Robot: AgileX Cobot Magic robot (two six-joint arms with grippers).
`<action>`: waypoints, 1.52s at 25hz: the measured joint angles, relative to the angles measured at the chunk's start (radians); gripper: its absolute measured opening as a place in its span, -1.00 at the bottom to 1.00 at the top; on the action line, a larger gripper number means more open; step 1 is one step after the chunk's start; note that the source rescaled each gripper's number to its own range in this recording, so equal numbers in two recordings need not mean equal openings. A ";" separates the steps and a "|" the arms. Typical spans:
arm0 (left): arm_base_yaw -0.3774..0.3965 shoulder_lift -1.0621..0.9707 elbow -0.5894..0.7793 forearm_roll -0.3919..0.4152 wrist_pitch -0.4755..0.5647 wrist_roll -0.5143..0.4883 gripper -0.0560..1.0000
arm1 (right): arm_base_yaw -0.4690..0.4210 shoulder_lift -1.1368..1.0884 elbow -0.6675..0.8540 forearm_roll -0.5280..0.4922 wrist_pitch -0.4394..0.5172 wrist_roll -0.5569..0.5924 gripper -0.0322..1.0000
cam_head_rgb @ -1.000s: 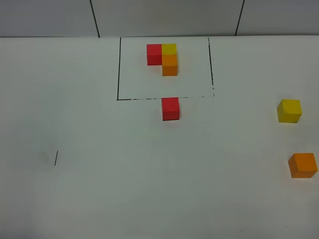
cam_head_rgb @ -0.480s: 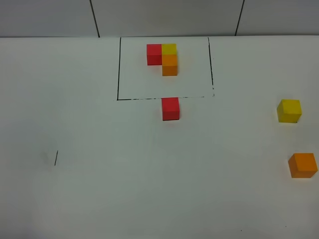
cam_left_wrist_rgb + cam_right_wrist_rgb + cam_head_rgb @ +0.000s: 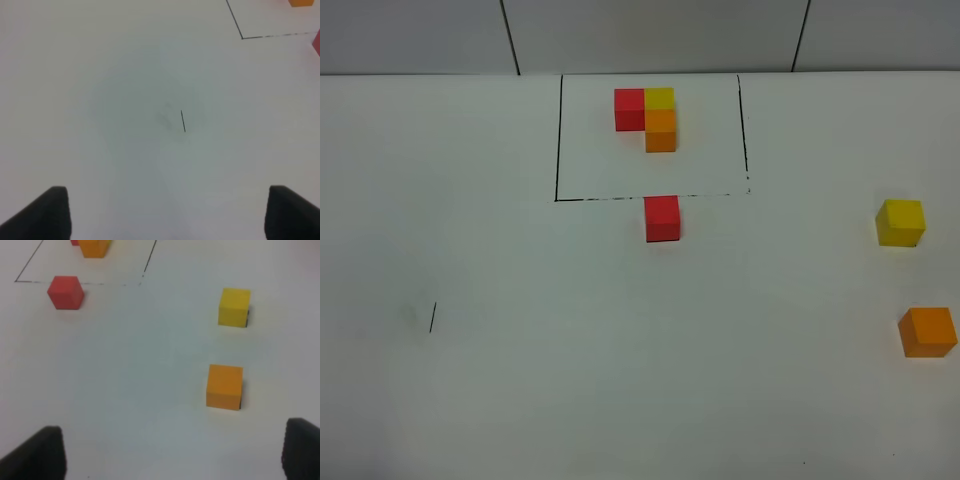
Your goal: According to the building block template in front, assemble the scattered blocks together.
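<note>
We judge the job to be at its start: the three blocks lie apart and nothing is held. The left jaws and right jaws both stand spread and empty over the bench (image 3: 520, 380). The template (image 3: 648, 115) sits inside the outlined box (image 3: 560, 140) at the far side. It is an L with yellow at the corner, red pointing left and orange pointing to the near edge. The red block (image 3: 662, 218) lies just outside the box's near line. The yellow block (image 3: 901, 222) and orange block (image 3: 928, 332) lie far right, apart. Being cubes, they have no long axis. Next, we think, the right jaws must come down squared to one cube's flat faces.
</note>
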 joint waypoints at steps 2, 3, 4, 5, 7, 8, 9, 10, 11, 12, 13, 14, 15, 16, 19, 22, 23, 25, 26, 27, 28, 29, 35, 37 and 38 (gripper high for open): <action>0.000 0.000 0.000 0.000 0.000 0.000 0.52 | 0.000 0.000 0.000 0.000 0.000 0.001 0.51; 0.000 0.000 0.000 0.000 0.000 0.000 0.52 | 0.000 0.000 0.000 0.000 -0.001 0.001 0.51; 0.000 0.000 0.000 0.000 0.000 0.000 0.52 | 0.000 0.000 0.000 0.000 -0.001 0.001 0.51; 0.000 0.000 0.000 0.000 0.000 0.000 0.52 | 0.000 0.000 0.000 0.000 -0.001 0.001 0.51; 0.000 0.000 0.000 0.000 0.000 0.000 0.52 | 0.000 0.000 0.000 0.000 -0.001 0.001 0.51; 0.000 0.000 0.000 0.000 0.000 -0.001 0.52 | 0.000 0.000 0.000 0.000 -0.001 0.001 0.51; 0.000 0.000 0.000 0.000 0.000 -0.001 0.52 | 0.000 0.000 0.000 0.000 -0.001 0.001 0.51; 0.000 0.000 0.000 0.000 0.000 -0.001 0.52 | 0.000 0.000 0.000 -0.001 -0.001 0.005 0.51; 0.000 0.000 0.000 0.000 0.000 -0.002 0.52 | 0.000 0.000 0.000 -0.001 -0.001 0.008 0.51; 0.000 0.000 0.000 0.000 0.000 -0.002 0.52 | 0.000 0.000 0.000 -0.003 -0.001 0.010 0.51; 0.000 0.000 0.000 0.000 0.000 -0.002 0.52 | 0.000 0.000 0.000 -0.003 -0.001 0.012 0.51; 0.000 0.000 0.000 0.000 0.000 -0.002 0.52 | 0.000 0.000 0.000 -0.004 -0.001 0.014 0.51; 0.000 0.000 0.000 0.000 0.000 -0.002 0.52 | 0.000 0.000 0.000 -0.010 -0.002 0.022 0.51; 0.000 0.000 0.000 0.000 0.000 -0.002 0.52 | 0.000 0.000 0.000 -0.020 -0.002 0.039 0.51; 0.000 0.000 0.000 0.000 0.000 -0.002 0.52 | 0.000 0.000 0.000 -0.065 -0.002 0.098 0.51; 0.000 0.000 0.000 0.000 0.000 -0.002 0.51 | 0.000 0.000 0.000 -0.080 -0.002 0.131 0.51; 0.000 0.000 0.000 0.000 0.000 -0.002 0.51 | 0.000 0.000 0.000 -0.080 -0.002 0.134 0.51; 0.000 0.000 0.000 0.000 0.000 -0.002 0.51 | 0.000 0.000 0.000 -0.081 -0.002 0.139 0.51; 0.000 0.000 0.000 0.000 0.000 -0.002 0.51 | 0.000 0.000 0.000 -0.081 -0.002 0.139 0.51; 0.000 0.000 0.000 0.000 0.000 -0.002 0.51 | 0.000 0.001 0.000 -0.082 -0.002 0.140 0.51; 0.000 0.000 0.000 0.000 0.000 -0.001 0.51 | 0.000 0.004 0.000 -0.083 -0.002 0.140 0.51; 0.000 0.000 0.000 0.000 0.000 -0.001 0.51 | 0.000 0.013 0.000 -0.086 0.000 0.140 0.51; 0.000 0.000 0.000 0.000 -0.002 0.000 0.51 | 0.000 0.260 -0.053 -0.106 -0.027 0.158 0.51; 0.000 0.000 0.000 0.000 -0.002 0.000 0.51 | 0.000 0.410 -0.090 -0.129 -0.055 0.165 0.51; 0.000 0.000 0.000 0.000 -0.002 0.000 0.51 | 0.000 0.503 -0.116 -0.141 -0.076 0.175 0.51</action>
